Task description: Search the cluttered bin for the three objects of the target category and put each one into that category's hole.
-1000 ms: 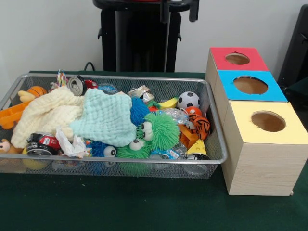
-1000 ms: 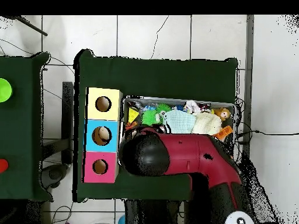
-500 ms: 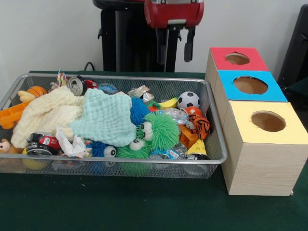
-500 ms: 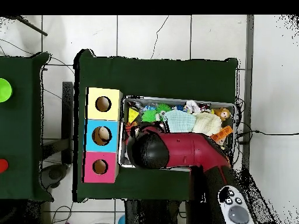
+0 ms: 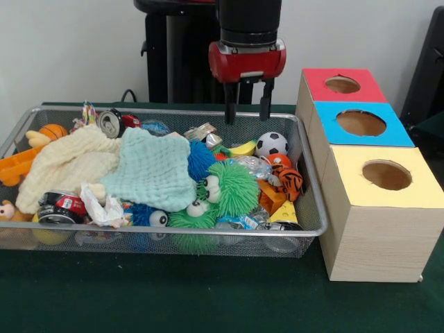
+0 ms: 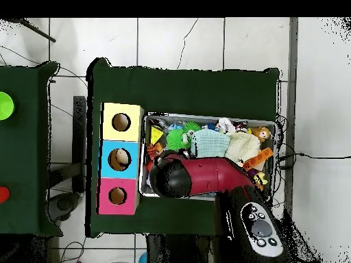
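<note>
Above the far right corner of the wire-mesh bin [image 5: 305, 208], the red and black gripper [image 5: 246, 111] has come lower than a moment ago, fingers spread and empty, over the yellow toy banana. The three-holed wooden box [image 5: 374, 229] stands just beside the bin.

One camera is sitting low across the table, looking close at the wire bin [image 5: 305, 201]. Another is hanging high overhead, looking straight down. Both are taking in the bin [image 6: 210, 116] and coloured boxes [image 5: 378, 208].
</note>
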Controlling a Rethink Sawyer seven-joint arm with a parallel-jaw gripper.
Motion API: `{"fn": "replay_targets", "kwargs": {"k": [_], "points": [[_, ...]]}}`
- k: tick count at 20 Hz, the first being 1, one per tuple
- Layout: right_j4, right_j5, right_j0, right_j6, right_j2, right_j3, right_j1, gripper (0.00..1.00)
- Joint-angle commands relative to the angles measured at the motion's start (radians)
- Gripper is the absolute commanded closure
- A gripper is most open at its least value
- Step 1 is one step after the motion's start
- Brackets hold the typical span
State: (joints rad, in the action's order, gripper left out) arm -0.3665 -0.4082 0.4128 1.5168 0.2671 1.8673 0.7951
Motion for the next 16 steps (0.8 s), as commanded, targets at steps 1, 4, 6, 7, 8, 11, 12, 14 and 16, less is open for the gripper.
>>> {"fn": "replay_targets", "kwargs": {"k": [1, 4, 6, 7, 8, 11, 12, 14, 16], "points": [[-0.109, -0.018, -0.001, -0.038, 0.022, -0.083, -0.079, 0.0], [-0.134, -0.038, 0.033, -0.105, 0.081, -0.092, -0.101, 0.0], [-0.152, -0.056, 0.051, -0.153, 0.118, -0.107, -0.119, 0.0], [-0.162, -0.063, 0.057, -0.168, 0.131, -0.112, -0.126, 0.0], [-0.171, -0.069, 0.062, -0.183, 0.143, -0.117, -0.132, 0.0], [-0.198, -0.075, 0.086, -0.214, 0.184, -0.13, -0.155, 0.0], [-0.205, -0.076, 0.097, -0.224, 0.201, -0.132, -0.163, 0.0], [-0.219, -0.086, 0.11, -0.238, 0.226, -0.14, -0.172, 0.0], [-0.236, -0.095, 0.11, -0.233, 0.232, -0.149, -0.168, 0.0]]}}
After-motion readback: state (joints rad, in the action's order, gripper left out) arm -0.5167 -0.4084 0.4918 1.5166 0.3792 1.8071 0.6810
